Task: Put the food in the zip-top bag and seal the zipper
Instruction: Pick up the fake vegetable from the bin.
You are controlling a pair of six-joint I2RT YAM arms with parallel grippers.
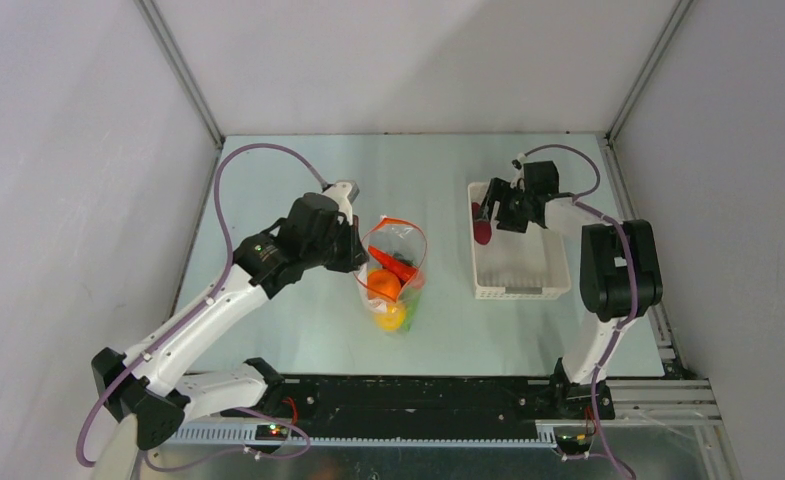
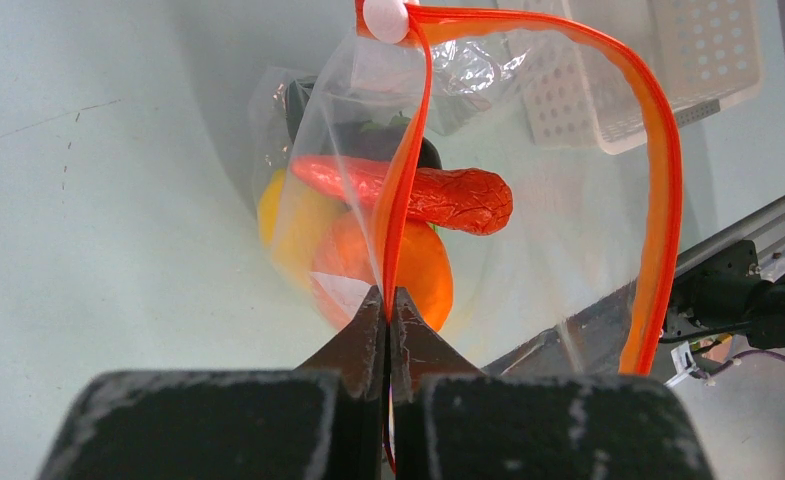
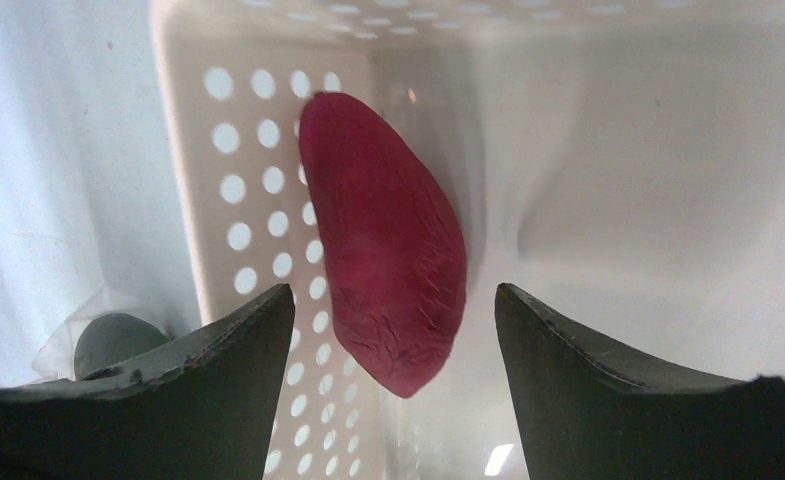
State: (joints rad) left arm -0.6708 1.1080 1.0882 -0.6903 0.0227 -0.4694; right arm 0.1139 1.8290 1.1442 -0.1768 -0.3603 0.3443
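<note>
The clear zip-top bag (image 1: 396,270) stands open mid-table with its orange-red zipper (image 2: 658,180) forming a loop. Inside lie a red chili (image 2: 418,193), an orange (image 2: 423,275), a yellow lemon (image 2: 293,225) and dark-green pieces. My left gripper (image 2: 389,298) is shut on the near zipper edge and holds the mouth up. My right gripper (image 3: 393,310) is open over the white basket (image 1: 520,268), its fingers either side of a purple-red piece (image 3: 388,240) that lies against the basket's perforated wall. That piece also shows in the top view (image 1: 482,227).
The white slotted basket stands right of the bag, its wall (image 3: 258,200) close to my right gripper's left finger. The black rail (image 1: 418,395) runs along the table's near edge. Grey walls enclose the table on the left, back and right.
</note>
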